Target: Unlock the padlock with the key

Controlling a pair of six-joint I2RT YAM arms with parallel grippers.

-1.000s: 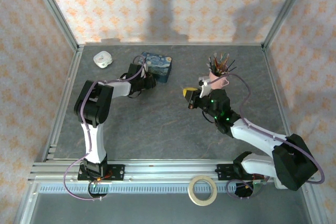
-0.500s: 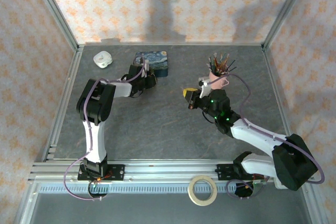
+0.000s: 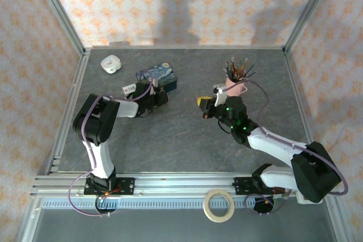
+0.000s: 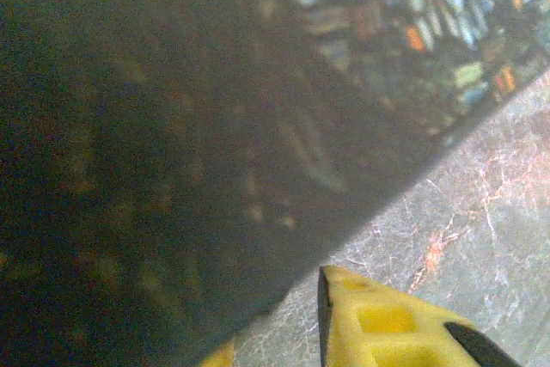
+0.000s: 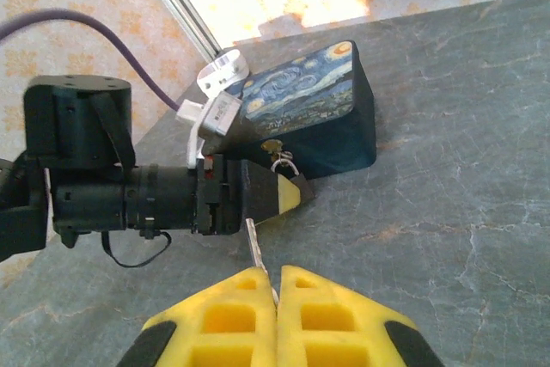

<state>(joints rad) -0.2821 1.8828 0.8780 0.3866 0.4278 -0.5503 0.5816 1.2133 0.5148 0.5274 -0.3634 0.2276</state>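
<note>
Thin silvery key (image 5: 253,247) upright, near tiny dark padlock (image 5: 281,163).

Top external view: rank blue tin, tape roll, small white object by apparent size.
1. blue tin
2. tape roll, close to the tin; it may lie nearer the camera, so this order is unsure
3. small white object, clearly smallest

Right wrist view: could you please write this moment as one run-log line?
left gripper: at tin, beside padlock | right gripper: shut on key | key apart from padlock, not yet inserted
</note>
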